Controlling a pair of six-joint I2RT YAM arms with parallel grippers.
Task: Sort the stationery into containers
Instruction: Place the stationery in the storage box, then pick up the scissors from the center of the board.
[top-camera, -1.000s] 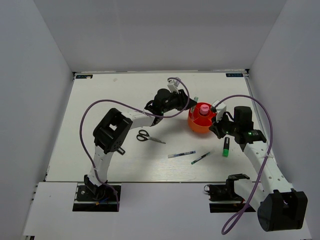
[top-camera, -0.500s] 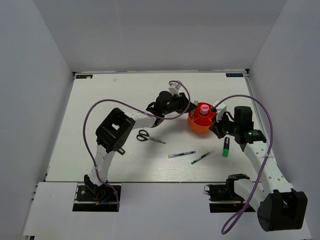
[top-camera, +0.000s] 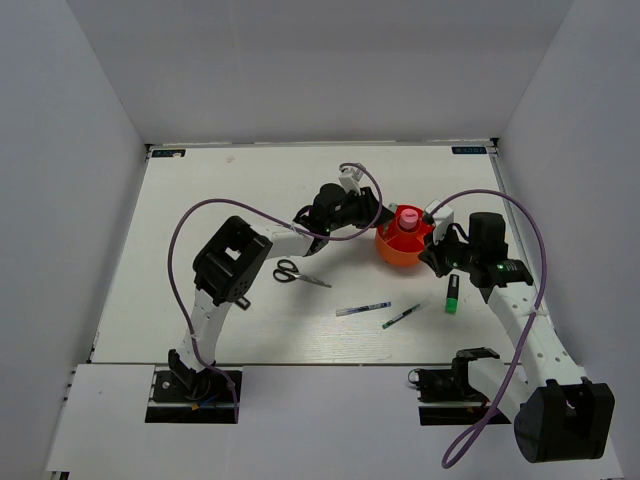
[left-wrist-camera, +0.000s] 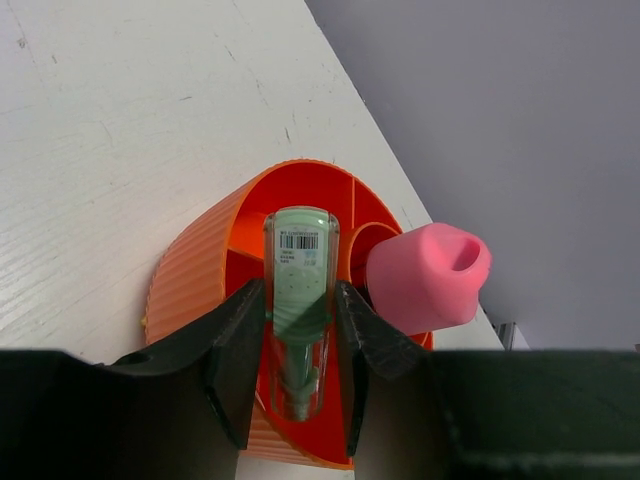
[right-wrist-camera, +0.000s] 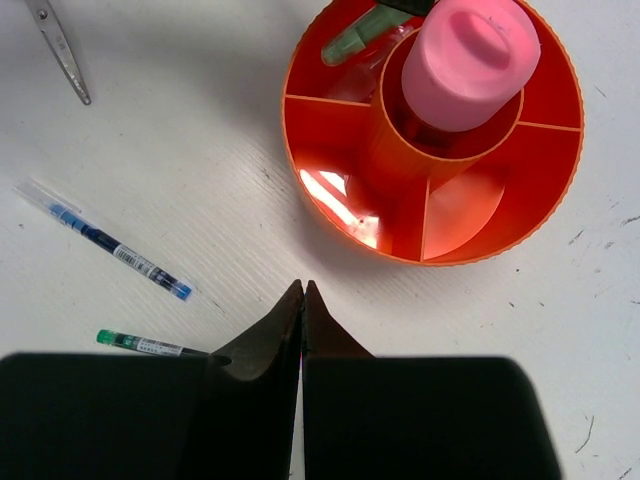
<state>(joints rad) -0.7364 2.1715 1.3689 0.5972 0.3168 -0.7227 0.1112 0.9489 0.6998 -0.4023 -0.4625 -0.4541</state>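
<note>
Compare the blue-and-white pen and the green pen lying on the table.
The blue-and-white pen looks longer than the green pen. In the top view the blue-and-white pen lies nearly level, the green pen slants more steeply. Both are thin and lie flat on the table, outside the orange cup.

A scuffed white table (top-camera: 200, 190) sits between plain grey walls (top-camera: 320, 70).
</note>
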